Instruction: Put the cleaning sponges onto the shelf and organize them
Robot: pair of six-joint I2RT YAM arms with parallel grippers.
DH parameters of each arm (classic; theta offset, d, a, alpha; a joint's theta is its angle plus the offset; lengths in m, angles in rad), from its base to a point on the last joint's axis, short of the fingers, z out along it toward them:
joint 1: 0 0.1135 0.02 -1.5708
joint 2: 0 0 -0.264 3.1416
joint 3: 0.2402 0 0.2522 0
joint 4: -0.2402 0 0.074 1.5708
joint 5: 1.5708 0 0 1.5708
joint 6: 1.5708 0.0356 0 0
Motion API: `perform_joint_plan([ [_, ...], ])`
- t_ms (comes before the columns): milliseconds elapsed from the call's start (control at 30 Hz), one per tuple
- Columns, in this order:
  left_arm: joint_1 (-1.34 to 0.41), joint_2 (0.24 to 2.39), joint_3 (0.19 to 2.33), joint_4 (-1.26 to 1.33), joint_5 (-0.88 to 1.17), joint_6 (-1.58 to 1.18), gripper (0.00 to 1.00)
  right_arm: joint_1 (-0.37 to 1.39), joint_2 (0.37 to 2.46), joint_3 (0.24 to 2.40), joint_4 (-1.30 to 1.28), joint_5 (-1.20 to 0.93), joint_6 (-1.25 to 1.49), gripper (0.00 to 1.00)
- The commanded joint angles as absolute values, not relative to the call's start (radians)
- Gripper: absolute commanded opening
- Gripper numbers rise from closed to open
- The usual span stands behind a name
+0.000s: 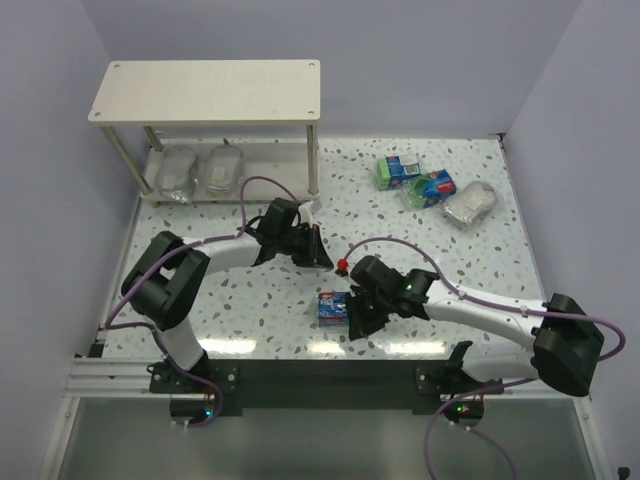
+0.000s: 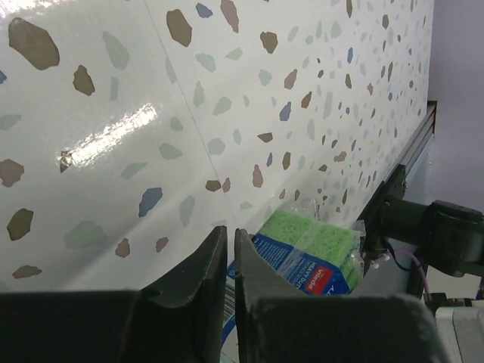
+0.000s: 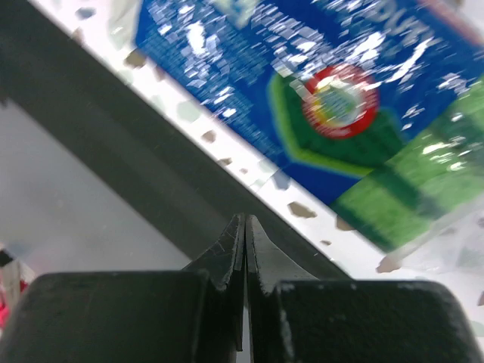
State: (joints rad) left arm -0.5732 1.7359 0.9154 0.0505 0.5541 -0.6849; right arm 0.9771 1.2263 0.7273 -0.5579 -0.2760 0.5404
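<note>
Far left: shelf (image 1: 205,90), two grey scourers (image 1: 178,170) on lower tier. Centre: left gripper (image 1: 318,252) all but closed, empty. Near edge: green pack (image 1: 331,307) just beside right gripper (image 1: 352,318), pressed together, holding nothing. Far right: two green packs (image 1: 402,170), lone scourer (image 1: 470,205). Judged light, squashy, wrap slippery; pinch across narrow sides. Table (image 1: 250,320) glossy, walls (image 1: 40,150) close.

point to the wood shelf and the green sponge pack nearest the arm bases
pale wooden two-tier shelf (image 1: 205,88): top external view, top board
green blue-labelled sponge pack (image 1: 331,308): top external view, label face
</note>
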Motion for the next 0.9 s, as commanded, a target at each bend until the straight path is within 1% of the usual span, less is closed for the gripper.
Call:
perform_joint_plan([
  [0, -0.574, 1.740, 0.890, 0.104, 0.561, -0.634, 0.13, 0.980, 1.264, 0.729, -0.485, -0.172, 0.586, 0.00],
  [167, -0.597, 1.732, 0.802, 0.113, 0.537, -0.611, 0.11, 0.980, 1.351, 0.793, -0.463, -0.101, 0.598, 0.00],
  [433, -0.630, 1.723, 0.729, 0.136, 0.540, -0.609, 0.10, 0.954, 1.382, 0.928, -0.469, 0.055, 0.598, 0.00],
  [733, -0.689, 1.643, 0.631, 0.222, 0.563, -0.710, 0.10, 0.850, 1.465, 0.983, -0.466, 0.011, 0.545, 0.00],
  [767, -0.689, 1.631, 0.623, 0.216, 0.554, -0.715, 0.10, 0.841, 1.473, 0.983, -0.457, 0.005, 0.540, 0.00],
  [800, -0.687, 1.599, 0.620, 0.166, 0.499, -0.718, 0.11, 0.827, 1.480, 0.983, -0.453, 0.002, 0.538, 0.00],
  [867, -0.689, 1.553, 0.620, 0.073, 0.395, -0.710, 0.15, 0.819, 1.500, 0.986, -0.443, 0.003, 0.534, 0.00],
])
